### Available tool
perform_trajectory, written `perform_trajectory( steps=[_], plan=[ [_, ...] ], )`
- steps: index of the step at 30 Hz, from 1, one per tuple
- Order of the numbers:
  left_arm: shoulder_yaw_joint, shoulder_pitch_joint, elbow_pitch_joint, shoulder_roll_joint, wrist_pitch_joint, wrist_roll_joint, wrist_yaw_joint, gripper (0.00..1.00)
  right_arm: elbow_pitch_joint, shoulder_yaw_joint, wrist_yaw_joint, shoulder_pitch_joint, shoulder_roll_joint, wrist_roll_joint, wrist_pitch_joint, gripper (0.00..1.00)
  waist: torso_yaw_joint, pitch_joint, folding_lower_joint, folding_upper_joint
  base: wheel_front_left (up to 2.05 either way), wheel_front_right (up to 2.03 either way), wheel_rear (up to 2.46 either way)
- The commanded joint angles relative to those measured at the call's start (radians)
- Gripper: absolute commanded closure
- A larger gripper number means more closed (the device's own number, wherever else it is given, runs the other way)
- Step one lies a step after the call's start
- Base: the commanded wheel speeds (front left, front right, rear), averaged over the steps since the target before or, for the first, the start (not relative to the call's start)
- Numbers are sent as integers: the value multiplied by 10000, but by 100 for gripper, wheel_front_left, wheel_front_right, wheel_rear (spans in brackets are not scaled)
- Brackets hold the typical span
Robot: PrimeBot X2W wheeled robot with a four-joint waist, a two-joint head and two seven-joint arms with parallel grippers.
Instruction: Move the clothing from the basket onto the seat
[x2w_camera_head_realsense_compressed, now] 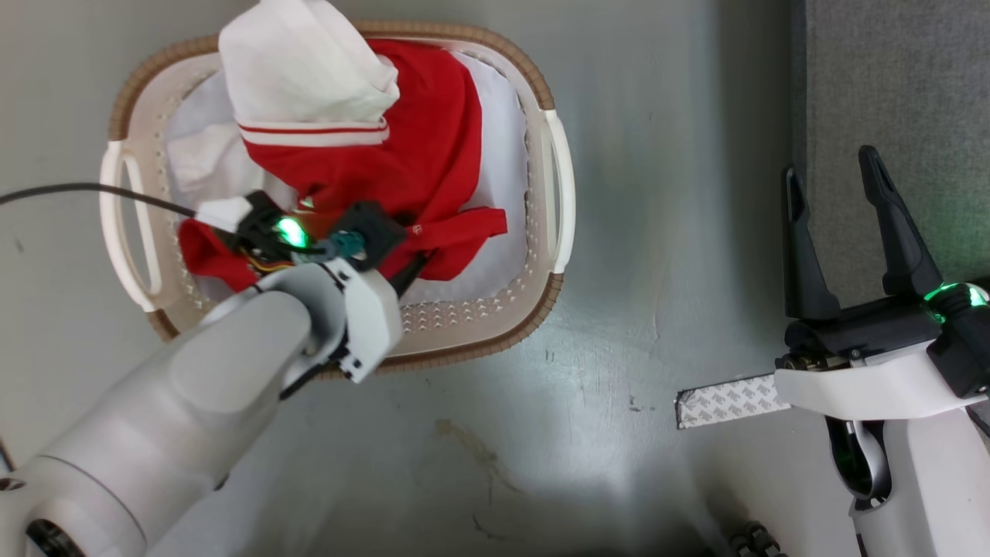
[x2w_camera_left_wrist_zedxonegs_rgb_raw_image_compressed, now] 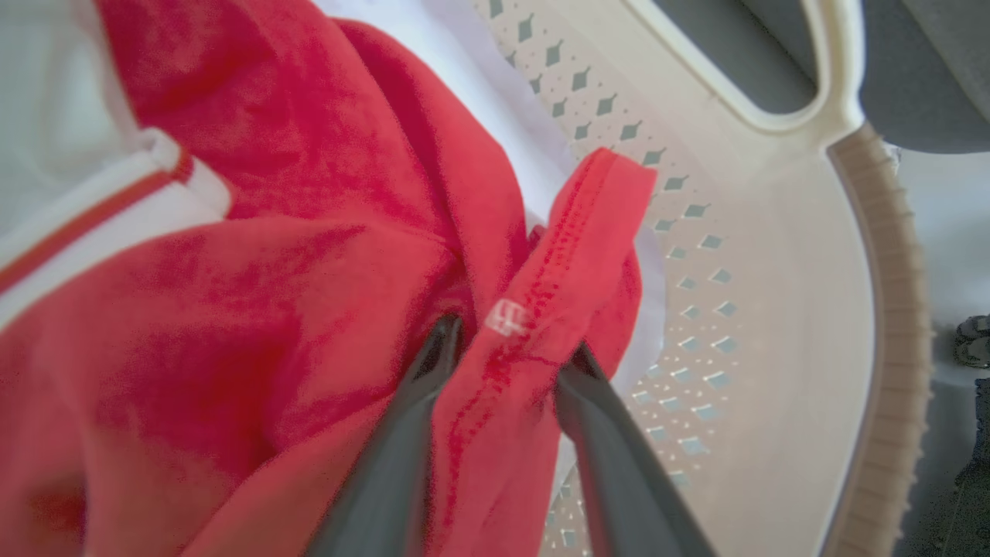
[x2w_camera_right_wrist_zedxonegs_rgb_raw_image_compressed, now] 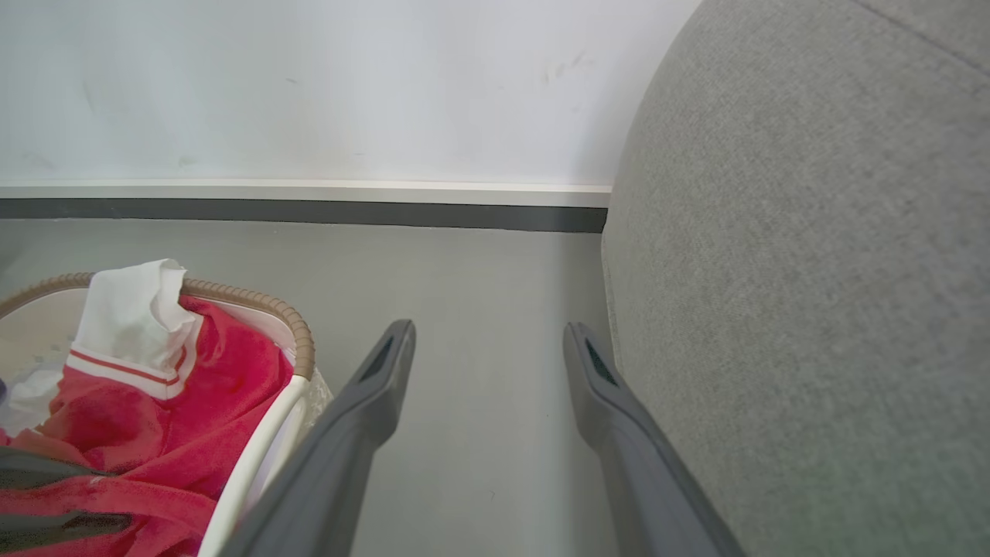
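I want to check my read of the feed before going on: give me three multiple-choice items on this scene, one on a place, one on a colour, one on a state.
1. Where is the red fabric garment with white panels?
A. on a table
B. in the oval cream-white perforated plastic basket
C. hanging on a wall

2. What colour is the basket's woven-look rim?
A. blue
B. brown
C. black

3. How is the right gripper?
A. shut on cloth
B. gripping a handle
C. open and empty

Answers:
1 B: it lies heaped inside the basket's walls.
2 B: a brown band runs round the top.
3 C: its jaws stand apart with nothing between.
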Motion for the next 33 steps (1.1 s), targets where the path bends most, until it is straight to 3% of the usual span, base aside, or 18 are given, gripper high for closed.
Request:
perform_trajectory(
  steps=[1, 7, 11, 21, 26, 33],
  plan=[
    [-39, 37, -28, -29, -91, -91, 23, 100, 98, -148, -27, 53, -54, -26, 9, 0, 25, -79, -1, 1, 0, 0, 0],
    [-23, 101, 31, -63, -936, -604, 23, 100, 89, -358, -30, -26, -70, -143, 8, 0, 279, -775, -1, 1, 0, 0, 0],
    [608, 481, -279, 85, -1206, -910, 95, 100, 232, -456, -30, 118, -43, -176, 8, 0, 469, -1761, -1, 1, 0, 0, 0],
    [3081, 3049, -3302, 892, -1209, -158, 1391, 100, 965, -448, -28, 948, -42, -10, 6, 0, 696, -5407, -1, 1, 0, 0, 0],
    [3651, 4400, -4298, 1152, -1212, 96, 1875, 100, 1369, -222, -28, 1560, -45, 66, 6, 0, 679, -7170, -1, 1, 0, 0, 0],
    [4283, 5798, -5528, 1427, -1213, 203, 2661, 100, 1719, 104, -28, 2227, -45, 167, 6, 0, 637, -8745, -1, 1, 0, 0, 0]
  ],
)
